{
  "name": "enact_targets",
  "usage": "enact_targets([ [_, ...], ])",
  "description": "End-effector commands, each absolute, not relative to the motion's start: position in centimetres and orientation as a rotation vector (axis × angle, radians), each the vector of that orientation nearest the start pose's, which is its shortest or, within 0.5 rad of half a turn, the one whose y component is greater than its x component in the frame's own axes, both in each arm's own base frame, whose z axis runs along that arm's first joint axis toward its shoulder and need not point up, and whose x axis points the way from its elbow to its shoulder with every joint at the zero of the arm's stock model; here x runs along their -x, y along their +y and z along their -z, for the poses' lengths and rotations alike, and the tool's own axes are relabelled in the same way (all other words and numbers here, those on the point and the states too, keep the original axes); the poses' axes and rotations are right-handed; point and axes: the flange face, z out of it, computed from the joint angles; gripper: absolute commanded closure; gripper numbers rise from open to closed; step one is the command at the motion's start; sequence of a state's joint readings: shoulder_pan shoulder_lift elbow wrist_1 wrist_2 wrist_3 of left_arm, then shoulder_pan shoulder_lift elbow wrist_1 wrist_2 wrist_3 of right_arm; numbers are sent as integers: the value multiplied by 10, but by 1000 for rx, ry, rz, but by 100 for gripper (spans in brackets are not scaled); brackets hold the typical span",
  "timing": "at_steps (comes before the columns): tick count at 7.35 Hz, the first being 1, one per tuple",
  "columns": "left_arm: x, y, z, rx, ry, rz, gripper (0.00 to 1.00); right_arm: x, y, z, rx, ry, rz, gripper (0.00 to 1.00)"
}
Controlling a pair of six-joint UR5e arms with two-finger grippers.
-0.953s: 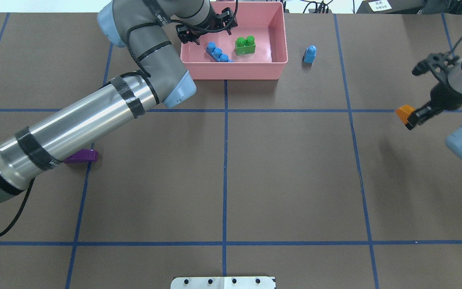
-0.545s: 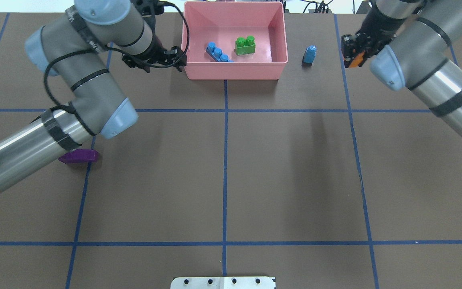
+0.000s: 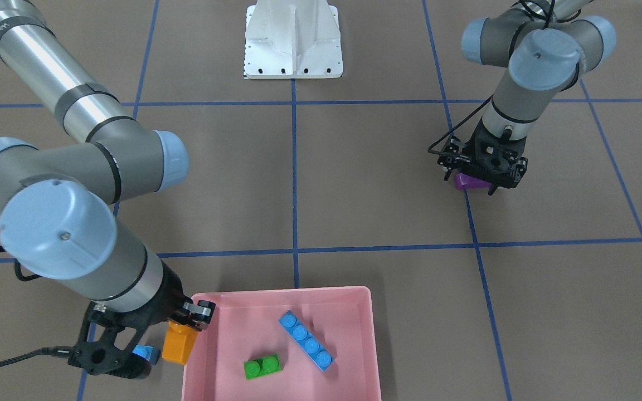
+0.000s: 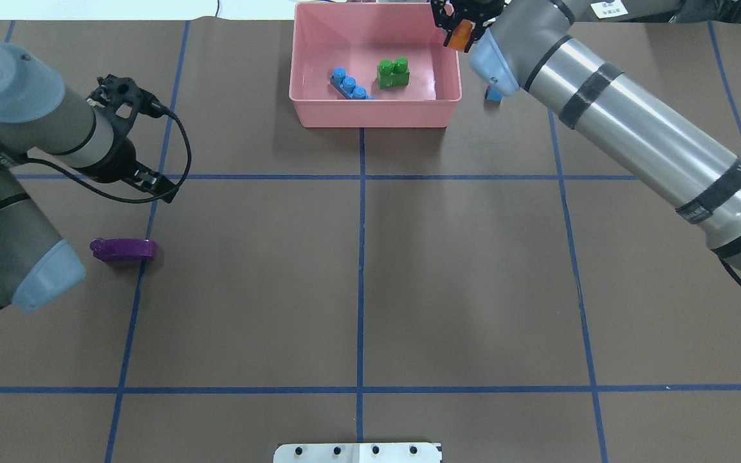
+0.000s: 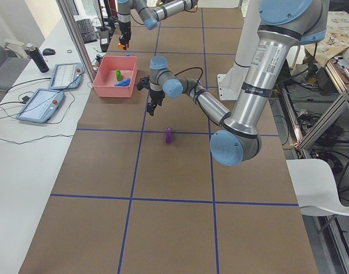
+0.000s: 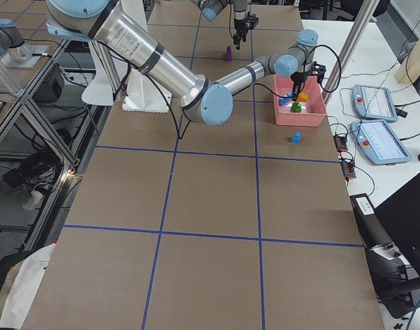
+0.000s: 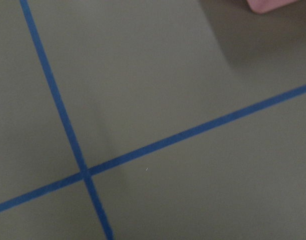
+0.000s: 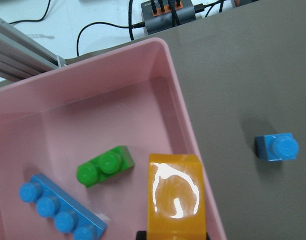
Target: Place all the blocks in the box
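While right pincer (image 4: 460, 32) clasps orange block (image 8: 175, 200) over the box (image 4: 370, 118) rim (1 green block (image 4: 393, 72) inside), left pincer (image 3: 468, 185) hangs spread.

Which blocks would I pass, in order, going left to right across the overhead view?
purple block → long blue block → green block → orange block, held up off the table → small blue block, partly hidden behind the arm

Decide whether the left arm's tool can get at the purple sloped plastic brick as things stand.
Probably yes. The purple sloped plastic brick lies alone on the brown table, nothing covering it, and the left tool hangs open and empty close by.
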State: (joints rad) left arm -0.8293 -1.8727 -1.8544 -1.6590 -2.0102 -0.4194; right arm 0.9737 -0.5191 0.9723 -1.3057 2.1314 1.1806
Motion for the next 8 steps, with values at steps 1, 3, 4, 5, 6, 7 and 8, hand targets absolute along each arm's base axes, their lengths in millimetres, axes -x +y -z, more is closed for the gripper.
enact_targets([
  [1, -316, -478, -384, -409, 656, -756, 4, 464, -747, -182, -66, -859, -416, 100],
  [3, -314, -466, -396, -408, 640, -793, 0, 480, -742, -184, -73, -856, -474, 100],
  [4, -322, -461, -395, -432, 621, -892, 8, 492, -737, -187, -80, -854, -495, 100],
  [5, -337, -453, -401, -446, 586, -1050, 9, 505, -730, -188, -92, -850, -485, 100],
  [6, -340, -449, -409, -449, 569, -1110, 8, 506, -729, -188, -92, -851, -484, 29],
  [7, -352, -442, -423, -446, 517, -1169, 8, 505, -730, -183, -108, -877, -479, 0],
  [8, -367, -439, -437, -446, 448, -1230, 8, 496, -735, -183, -117, -882, -484, 0],
])
